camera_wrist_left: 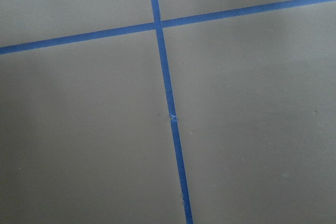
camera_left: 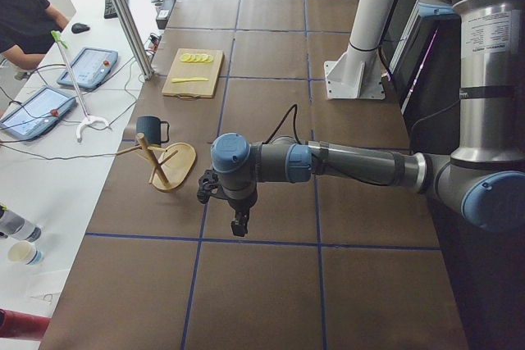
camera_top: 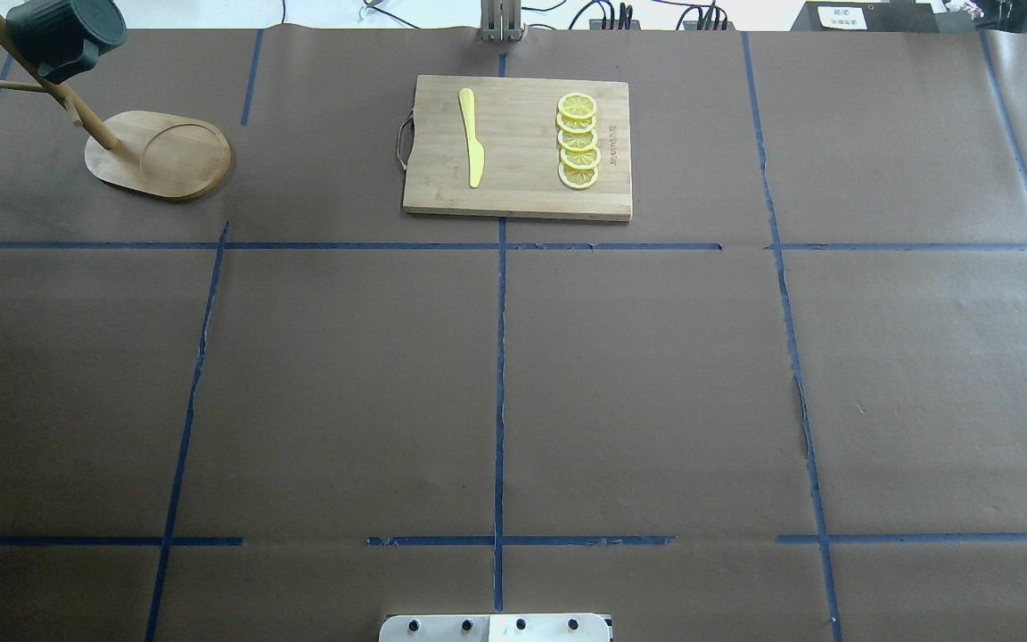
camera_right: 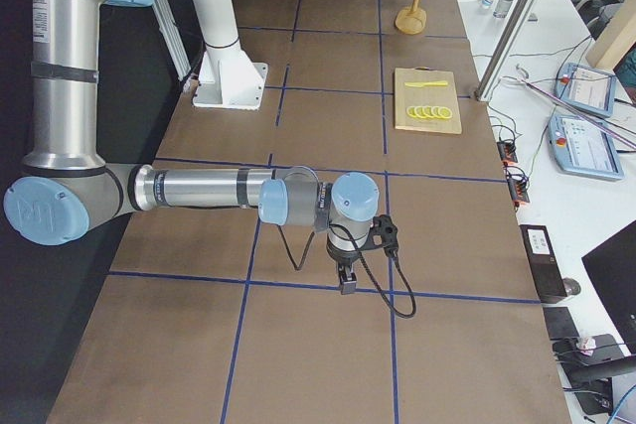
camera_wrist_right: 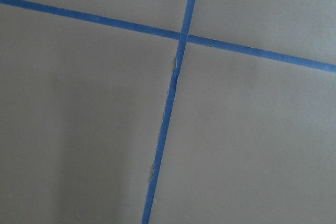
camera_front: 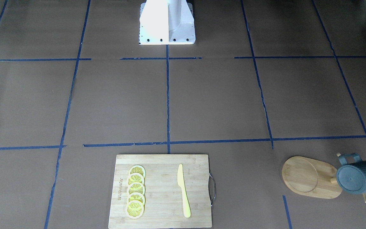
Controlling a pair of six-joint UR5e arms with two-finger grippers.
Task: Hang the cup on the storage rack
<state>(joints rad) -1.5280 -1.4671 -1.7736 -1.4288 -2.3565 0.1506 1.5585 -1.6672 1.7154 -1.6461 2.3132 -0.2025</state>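
Note:
The cup (camera_front: 359, 176), dark blue-grey and ribbed, hangs high on the storage rack (camera_front: 310, 176), clear of the table, at the far left corner in the overhead view. There the cup (camera_top: 63, 31) sits at the top of the rack's slanted post above the oval base (camera_top: 166, 156). My left gripper (camera_left: 239, 223) shows only in the exterior left view, pointing down over bare table, well away from the rack (camera_left: 172, 165). My right gripper (camera_right: 345, 280) shows only in the exterior right view, far from the rack (camera_right: 412, 19). I cannot tell whether either is open or shut.
A bamboo cutting board (camera_top: 518, 196) at the far middle carries a yellow knife (camera_top: 471, 138) and a row of lemon slices (camera_top: 578, 141). The robot's white base (camera_front: 167, 24) stands at the near edge. Both wrist views show only brown paper with blue tape lines.

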